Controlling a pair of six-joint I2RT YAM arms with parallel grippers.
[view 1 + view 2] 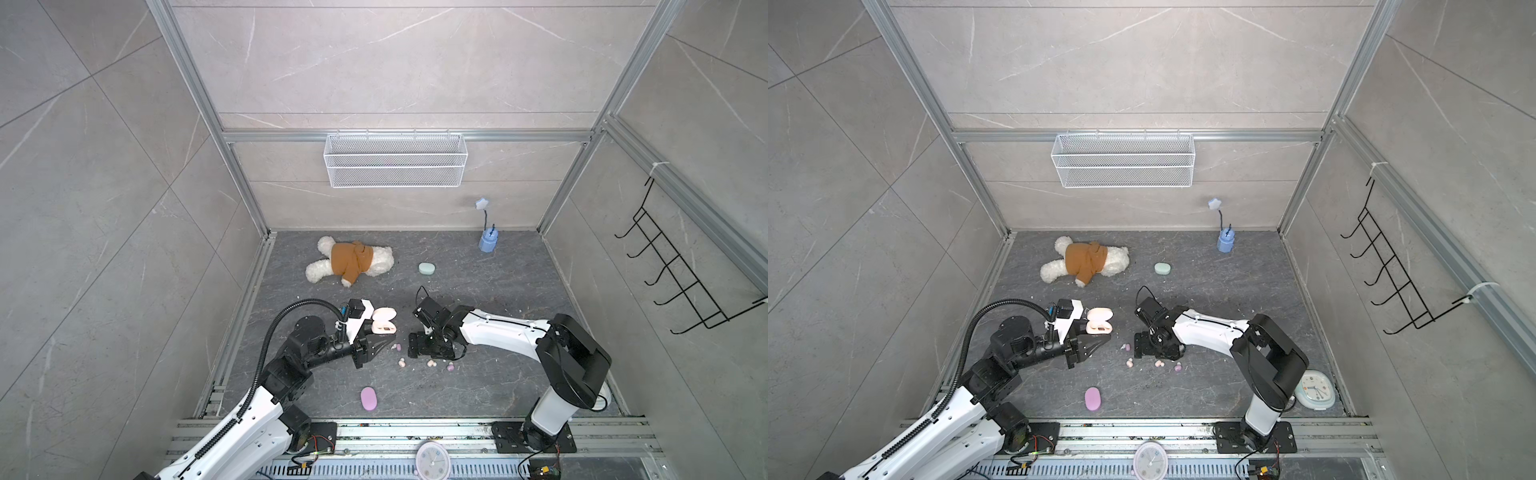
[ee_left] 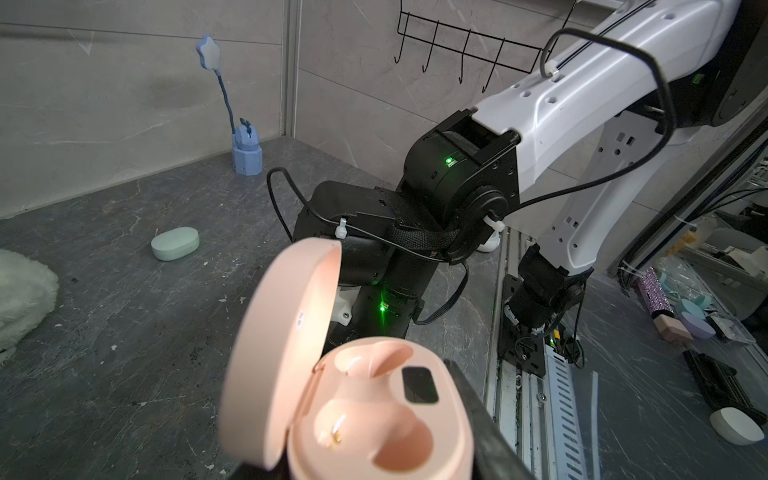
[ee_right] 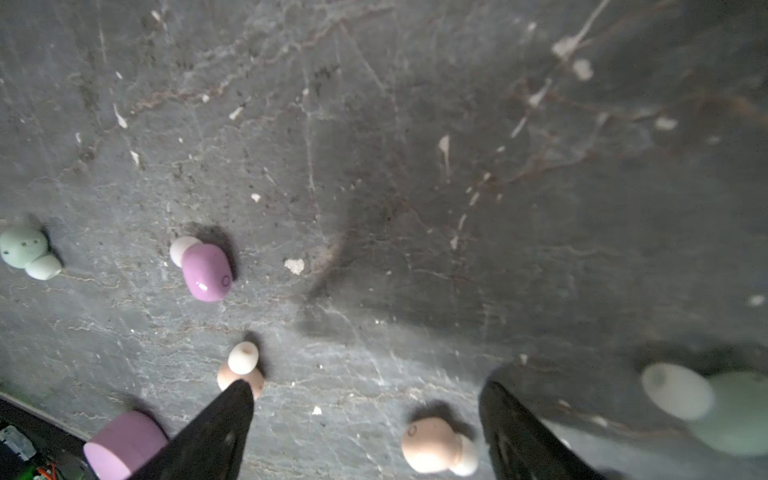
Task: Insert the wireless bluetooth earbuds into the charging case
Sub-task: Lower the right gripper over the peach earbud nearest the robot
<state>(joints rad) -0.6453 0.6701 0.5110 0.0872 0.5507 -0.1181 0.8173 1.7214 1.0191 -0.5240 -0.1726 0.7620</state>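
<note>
The left pincer [image 1: 380, 335] is closed on the peach-pink charging case [image 2: 374, 399], holding it by its lower half just left of the scene's middle; the lid [image 2: 282, 340] stands swung open, and both wells inside are bare, with a small dark panel beside them; the earbuds [image 1: 431, 363] lie loose on the dark grey table [image 1: 498, 374], scattered in the middle between the two arms and slightly nearer than the case; the right pincer [image 3: 368, 388] points down over them with its jaws spread wide and nothing gripped; in the right wrist view one peach bud [image 3: 436, 446] lies on the table between the two black fingers [image 3: 224, 428], closer to one of them, while a second peach bud [image 3: 243, 368] sits right at the tip of the other finger, partly covered by it; whether either finger touches a bud cannot be told; a lilac bud [image 3: 205, 270] and a mint bud [image 3: 27, 251] lie apart from the fingers, and another mint bud [image 3: 727, 411] shows blurred at the edge of that view; a closed lilac case [image 1: 369, 398] rests on the near part of the table; a closed mint case [image 1: 427, 268] rests on the far part, right of a teddy bear [image 1: 349, 262] lying in a brown top; a blue lamp [image 1: 487, 241] stands in the far right corner.
</note>
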